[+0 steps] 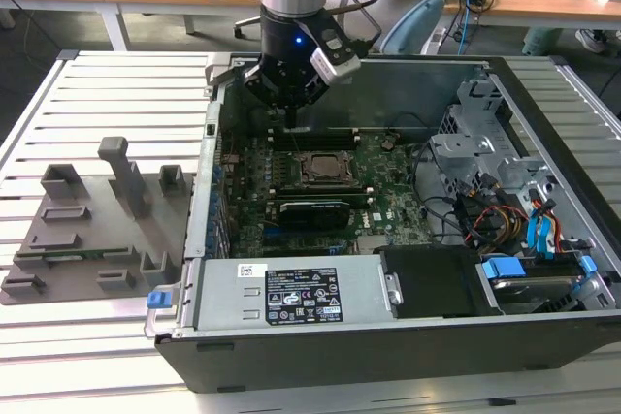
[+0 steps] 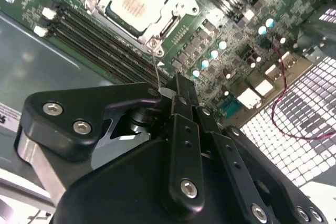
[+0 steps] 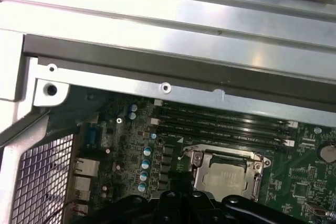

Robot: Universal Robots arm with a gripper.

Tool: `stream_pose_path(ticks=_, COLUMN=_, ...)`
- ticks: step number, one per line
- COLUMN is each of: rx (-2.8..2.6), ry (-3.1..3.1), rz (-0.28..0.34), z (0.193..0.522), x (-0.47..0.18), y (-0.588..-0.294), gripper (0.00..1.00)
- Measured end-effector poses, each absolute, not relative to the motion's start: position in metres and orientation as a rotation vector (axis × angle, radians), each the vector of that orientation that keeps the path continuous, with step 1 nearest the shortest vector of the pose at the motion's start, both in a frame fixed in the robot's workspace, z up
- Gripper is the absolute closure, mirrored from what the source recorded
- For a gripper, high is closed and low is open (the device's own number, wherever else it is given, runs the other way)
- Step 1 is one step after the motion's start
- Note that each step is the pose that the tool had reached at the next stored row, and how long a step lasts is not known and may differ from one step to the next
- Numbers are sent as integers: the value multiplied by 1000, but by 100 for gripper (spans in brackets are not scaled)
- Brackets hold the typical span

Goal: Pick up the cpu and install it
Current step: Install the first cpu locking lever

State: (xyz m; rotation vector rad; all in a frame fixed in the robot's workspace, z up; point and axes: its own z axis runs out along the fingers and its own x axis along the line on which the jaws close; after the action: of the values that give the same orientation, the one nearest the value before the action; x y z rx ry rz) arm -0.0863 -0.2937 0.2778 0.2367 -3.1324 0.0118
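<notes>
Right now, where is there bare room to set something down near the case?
Bare slatted table lies between the grey tray and the far desks. Inside the computer case it is crowded: motherboard, cables, and the end effector above the cpu.

I see the cpu (image 2: 137, 1) with a pale, matt metal top, seated in a shiny metal socket frame (image 2: 173, 22). The motherboard (image 1: 388, 196) is dull green. My gripper (image 2: 173, 95) looks like matt black metal with bright screw heads. The grey tray (image 1: 87, 230) at nine o'clock of the case looks like matt plastic, on a ribbed, brushed metal table (image 1: 97, 84).
</notes>
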Motion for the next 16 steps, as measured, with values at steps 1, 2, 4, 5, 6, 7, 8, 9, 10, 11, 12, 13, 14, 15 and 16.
stream_pose_path(ticks=1, rx=237, ry=-3132, rz=12, z=277, x=-89, y=-291, gripper=89)
stream_pose_path(ticks=2, rx=237, ry=-3133, rz=12, z=277, x=-91, y=-288, gripper=89)
stream_pose_path(ticks=4, rx=237, ry=-3132, rz=12, z=277, x=-93, y=-285, gripper=89)
stream_pose_path(ticks=5, rx=237, ry=-3132, rz=12, z=277, x=-95, y=-283, gripper=89)
stream_pose_path(ticks=6, rx=237, ry=-3132, rz=12, z=276, x=-97, y=-282, gripper=89)
stream_pose_path(ticks=7, rx=237, ry=-3133, rz=12, z=275, x=-98, y=-281, gripper=89)
stream_pose_path(ticks=8, rx=237, ry=-3133, rz=11, z=275, x=-98, y=-280, gripper=89)
stream_pose_path(ticks=9, rx=237, ry=-3133, rz=12, z=273, x=-99, y=-279, gripper=89)
stream_pose_path(ticks=10, rx=237, ry=-3132, rz=12, z=270, x=-99, y=-279, gripper=89)
stream_pose_path(ticks=11, rx=237, ry=-3133, rz=12, z=268, x=-99, y=-279, gripper=89)
stream_pose_path(ticks=12, rx=237, ry=-3133, rz=12, z=266, x=-99, y=-279, gripper=89)
stream_pose_path(ticks=13, rx=237, ry=-3132, rz=12, z=263, x=-99, y=-279, gripper=89)
stream_pose_path(ticks=14, rx=237, ry=-3133, rz=12, z=262, x=-98, y=-279, gripper=89)
stream_pose_path(ticks=15, rx=237, ry=-3133, rz=12, z=261, x=-97, y=-279, gripper=89)
stream_pose_path(ticks=16, rx=237, ry=-3132, rz=12, z=260, x=-95, y=-279, gripper=89)
